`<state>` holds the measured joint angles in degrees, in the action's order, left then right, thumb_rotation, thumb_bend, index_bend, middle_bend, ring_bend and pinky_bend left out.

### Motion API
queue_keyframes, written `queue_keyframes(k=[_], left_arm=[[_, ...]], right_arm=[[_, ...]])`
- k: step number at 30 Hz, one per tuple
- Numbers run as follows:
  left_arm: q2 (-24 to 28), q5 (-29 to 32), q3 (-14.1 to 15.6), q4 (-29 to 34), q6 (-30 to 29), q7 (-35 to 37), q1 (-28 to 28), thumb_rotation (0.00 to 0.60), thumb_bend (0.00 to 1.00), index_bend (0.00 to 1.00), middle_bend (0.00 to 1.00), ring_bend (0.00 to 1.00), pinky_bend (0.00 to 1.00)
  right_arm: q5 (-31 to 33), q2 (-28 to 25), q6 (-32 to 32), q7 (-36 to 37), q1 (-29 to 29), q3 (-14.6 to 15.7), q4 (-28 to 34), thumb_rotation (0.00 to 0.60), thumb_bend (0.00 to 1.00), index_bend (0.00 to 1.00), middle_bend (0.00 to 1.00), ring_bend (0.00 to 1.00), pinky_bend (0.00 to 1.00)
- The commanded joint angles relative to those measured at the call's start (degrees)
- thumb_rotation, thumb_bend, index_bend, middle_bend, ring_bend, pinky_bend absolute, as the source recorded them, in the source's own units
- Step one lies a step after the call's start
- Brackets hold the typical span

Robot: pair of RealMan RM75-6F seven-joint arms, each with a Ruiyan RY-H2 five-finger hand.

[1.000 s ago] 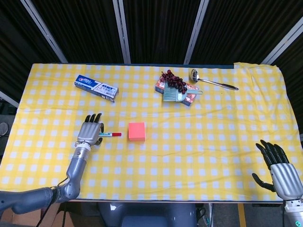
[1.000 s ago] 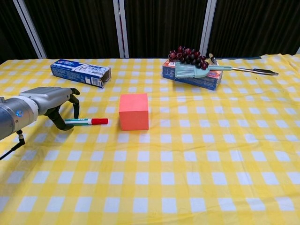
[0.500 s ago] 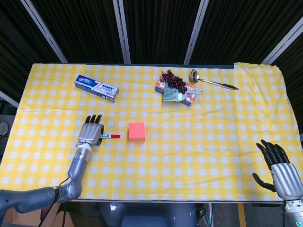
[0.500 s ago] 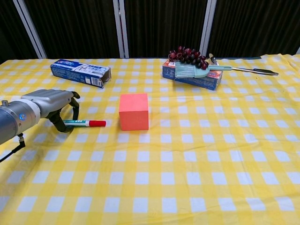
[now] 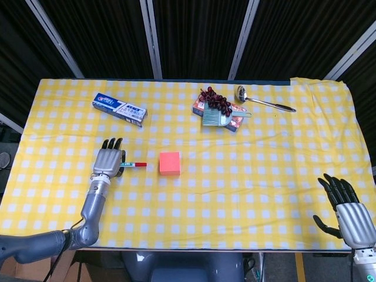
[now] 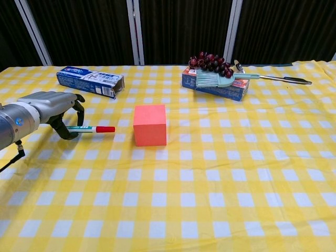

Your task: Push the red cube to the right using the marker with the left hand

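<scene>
While the left hand (image 6: 50, 107) grips the marker (image 6: 90, 128), its red tip just short of the red cube (image 6: 150, 124), pushing rightward comes next.

Head view looks steeply down on the whole table (image 5: 282, 194); chest view sits low and near (front-on), sharing the tabletop's middle.

We see the left hand (image 6: 50, 107) grip a marker (image 6: 92, 128), red cap toward the red cube (image 6: 150, 125), apart, on the checkered bench (image 6: 210, 184).
</scene>
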<state>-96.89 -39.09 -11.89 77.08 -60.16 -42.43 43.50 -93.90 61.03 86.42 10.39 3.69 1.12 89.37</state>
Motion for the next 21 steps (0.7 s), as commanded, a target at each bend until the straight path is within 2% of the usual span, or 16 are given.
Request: queue_keyframes(k=[1,21], left_arm=[[-0.35,0.29,-0.12,-0.22,0.16,-0.21,0.31,0.6,0.44,0.56,0.04,0.0,0.02],[-9.68,1.71,-2.97,-7.69,1.53,-2.6,6.57,0.6,0.44,0.57,0.05,0.0,0.02]], right_arm=[[0.02,-0.02,-0.02,0.05,0.01,-0.01,0.02,0.6,0.34,0.0,0.0,0.0,0.05],[0.23,-0.33,-0.1,1.86,-0.11,0.07,-0.06,0.6,0.34,0.0,0.0,0.0,0.05]])
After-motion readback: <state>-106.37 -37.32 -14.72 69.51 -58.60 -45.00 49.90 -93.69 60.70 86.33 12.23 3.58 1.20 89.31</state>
